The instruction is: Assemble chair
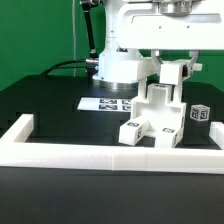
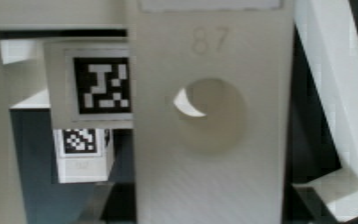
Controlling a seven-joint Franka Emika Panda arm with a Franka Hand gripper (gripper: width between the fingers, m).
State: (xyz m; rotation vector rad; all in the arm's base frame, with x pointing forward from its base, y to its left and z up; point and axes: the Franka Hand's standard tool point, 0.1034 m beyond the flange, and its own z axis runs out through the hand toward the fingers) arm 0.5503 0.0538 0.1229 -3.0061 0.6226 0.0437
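The partly built chair (image 1: 152,118) is a chunky white block structure with tags, standing in the middle of the black table. My gripper (image 1: 173,64) hangs just above its right side, shut on a white chair slab (image 1: 172,76) that reaches down to the structure. In the wrist view this slab (image 2: 211,150) fills the centre and has a round hole (image 2: 210,100) in it. Behind it, tagged chair pieces (image 2: 98,84) show. The fingers themselves show on either side of the slab.
The marker board (image 1: 108,103) lies flat behind the chair at the exterior view's left. A small tagged cube (image 1: 200,113) sits at the right. A long white border rail (image 1: 100,152) runs along the front, with a raised end (image 1: 21,128) at the left.
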